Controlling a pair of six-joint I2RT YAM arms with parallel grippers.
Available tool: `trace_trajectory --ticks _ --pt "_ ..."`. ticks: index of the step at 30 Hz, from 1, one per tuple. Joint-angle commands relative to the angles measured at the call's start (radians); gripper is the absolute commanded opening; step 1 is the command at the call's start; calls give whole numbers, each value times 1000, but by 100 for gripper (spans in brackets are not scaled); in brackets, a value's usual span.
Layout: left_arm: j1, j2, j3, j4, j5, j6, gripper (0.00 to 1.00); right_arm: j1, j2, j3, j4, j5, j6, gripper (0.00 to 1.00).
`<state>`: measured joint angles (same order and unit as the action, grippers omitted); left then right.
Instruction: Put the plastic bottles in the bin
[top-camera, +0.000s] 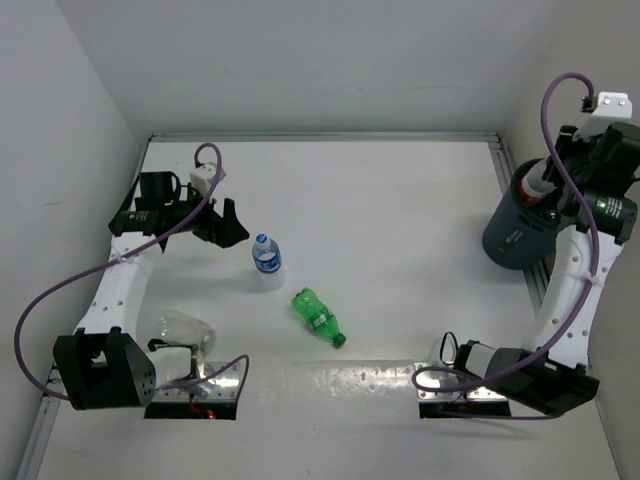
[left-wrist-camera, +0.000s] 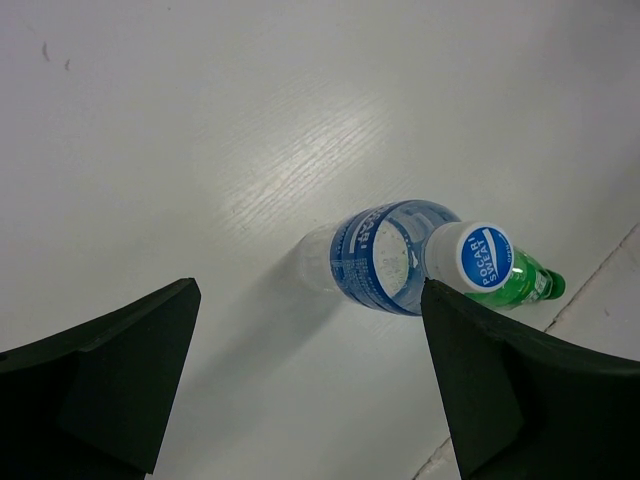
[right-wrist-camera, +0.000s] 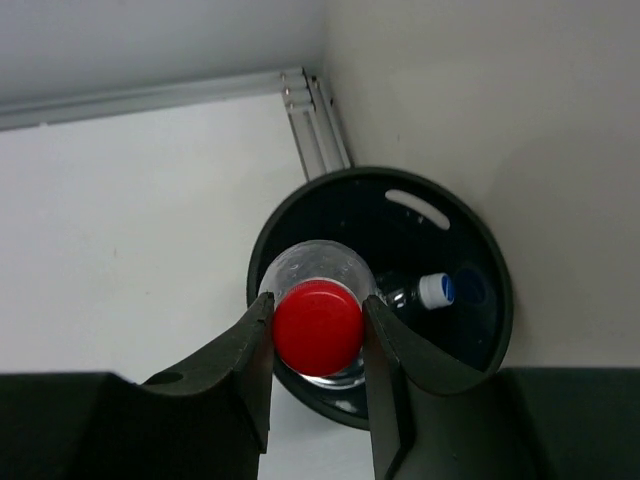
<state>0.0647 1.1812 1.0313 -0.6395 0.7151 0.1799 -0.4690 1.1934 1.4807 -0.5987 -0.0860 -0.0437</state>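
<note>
My right gripper (right-wrist-camera: 317, 302) is shut on the red cap of a clear bottle (right-wrist-camera: 317, 328) and holds it upright over the near-left part of the opening of the dark bin (right-wrist-camera: 340, 205). A clear bottle with a blue cap (right-wrist-camera: 436, 290) lies inside the bin. In the top view the bin (top-camera: 510, 235) stands at the table's right edge under the right gripper (top-camera: 545, 190). My left gripper (top-camera: 225, 225) is open and empty, just left of the standing blue-labelled bottle (top-camera: 266, 258). In the left wrist view that bottle (left-wrist-camera: 385, 255) stands beyond the open jaws. The green bottle (top-camera: 318, 317) lies on its side mid-table.
A clear plastic cup-like object (top-camera: 185, 330) lies on its side next to the left arm's base. A metal rail (top-camera: 320, 137) runs along the far edge of the table. White walls close in the left, back and right.
</note>
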Motion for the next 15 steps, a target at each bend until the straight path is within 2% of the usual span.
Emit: trace_trajectory --ticks 1,8,10,15 --pt "-11 -14 27 23 24 16 100 -16 12 -34 82 -6 16 0" --pt "-11 -14 7 23 24 26 100 -26 84 -121 37 6 8 0" --pt "-11 -23 7 23 24 26 100 -31 118 -134 25 5 10 6" --pt "-11 -23 -4 23 15 26 100 -36 143 -152 19 -18 15 9"
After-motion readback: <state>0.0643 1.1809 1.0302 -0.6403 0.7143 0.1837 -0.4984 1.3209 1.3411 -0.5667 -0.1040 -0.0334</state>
